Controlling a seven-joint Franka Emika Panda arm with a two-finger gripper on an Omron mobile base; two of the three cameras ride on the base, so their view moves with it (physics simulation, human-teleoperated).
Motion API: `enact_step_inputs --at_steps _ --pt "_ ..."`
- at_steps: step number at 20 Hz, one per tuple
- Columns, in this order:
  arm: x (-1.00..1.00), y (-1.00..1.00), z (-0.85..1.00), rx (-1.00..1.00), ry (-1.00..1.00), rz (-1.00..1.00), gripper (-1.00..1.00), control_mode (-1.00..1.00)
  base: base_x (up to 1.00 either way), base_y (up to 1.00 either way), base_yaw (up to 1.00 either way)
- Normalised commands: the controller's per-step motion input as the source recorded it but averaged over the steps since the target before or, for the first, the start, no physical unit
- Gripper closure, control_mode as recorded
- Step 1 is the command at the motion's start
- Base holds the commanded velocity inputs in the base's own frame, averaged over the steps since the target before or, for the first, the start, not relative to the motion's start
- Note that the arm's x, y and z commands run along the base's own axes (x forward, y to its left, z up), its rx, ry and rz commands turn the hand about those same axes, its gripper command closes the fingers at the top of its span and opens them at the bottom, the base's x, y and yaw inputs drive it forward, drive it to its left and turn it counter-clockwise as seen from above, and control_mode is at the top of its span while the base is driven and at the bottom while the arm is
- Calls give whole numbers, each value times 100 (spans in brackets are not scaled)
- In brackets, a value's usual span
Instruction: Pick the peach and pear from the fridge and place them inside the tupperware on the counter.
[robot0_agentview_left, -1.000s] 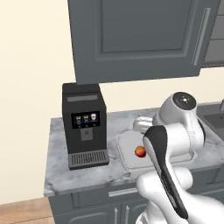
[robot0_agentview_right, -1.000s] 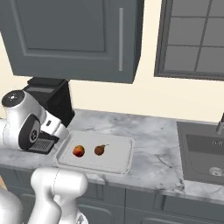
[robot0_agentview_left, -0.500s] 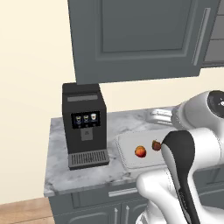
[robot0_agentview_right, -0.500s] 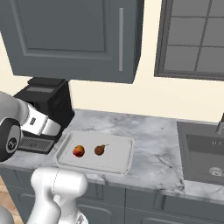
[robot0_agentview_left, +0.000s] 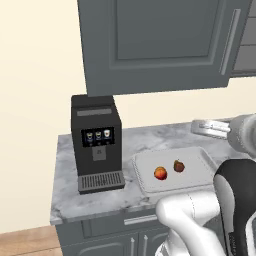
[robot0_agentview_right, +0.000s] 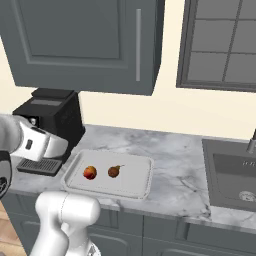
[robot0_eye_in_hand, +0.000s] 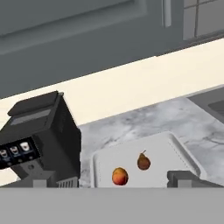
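Both peach (robot0_agentview_right: 90, 172), pear (robot0_agentview_right: 114, 171) inside tupperware (robot0_agentview_right: 142, 184); hand open.

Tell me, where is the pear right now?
The pear lies inside the tupperware on the counter, just right of the peach in the right base view, with the coffee machine further left.

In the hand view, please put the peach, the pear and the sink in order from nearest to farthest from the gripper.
1. Peach: in the tupperware, lowest in the view, left of the pear.
2. Pear: in the same tupperware, just behind the peach and to its right, only slightly farther.
3. Sink: clearly farthest, at the right edge.
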Motion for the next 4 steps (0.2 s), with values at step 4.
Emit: enact_step_inputs --at_steps 4 --pt "-40 -23 25 0 -4 0 -100 -100 0 0 0"
